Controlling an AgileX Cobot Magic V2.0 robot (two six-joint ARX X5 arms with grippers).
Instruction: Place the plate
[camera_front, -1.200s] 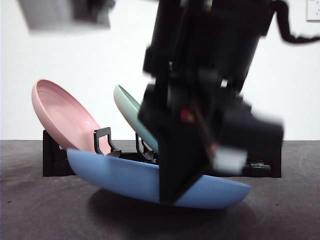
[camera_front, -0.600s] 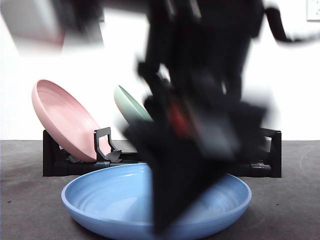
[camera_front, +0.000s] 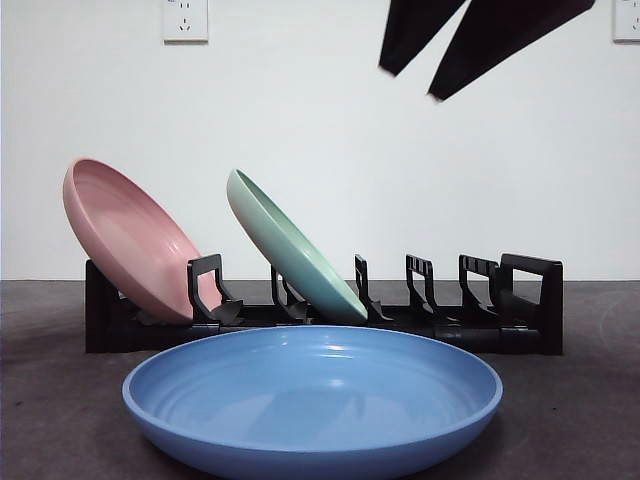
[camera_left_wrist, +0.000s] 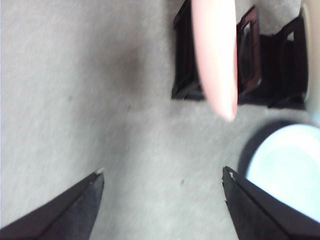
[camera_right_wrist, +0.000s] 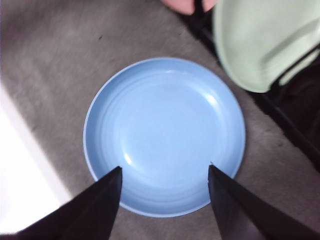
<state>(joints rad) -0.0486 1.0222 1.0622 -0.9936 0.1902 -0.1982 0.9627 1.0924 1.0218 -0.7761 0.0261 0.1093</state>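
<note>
Blue plate (camera_front: 312, 400) sat flat on the table (camera_front: 560, 420) before the rack (camera_front: 450, 325), right gripper (camera_right_wrist: 164, 175) hovering above, jaws released; left gripper (camera_left_wrist: 162, 177) gaped too, and a careless descent could've knocked the plate.

Pink plate (camera_front: 130, 240) and green plate (camera_front: 290, 250) tilted in black rack (camera_front: 520, 300) on grey table (camera_front: 580, 420)

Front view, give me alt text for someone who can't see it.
A blue plate lies flat on the dark table, in front of a black rack holding a pink plate and a green plate, both tilted. An open gripper hangs above, clear of the plates.
</note>
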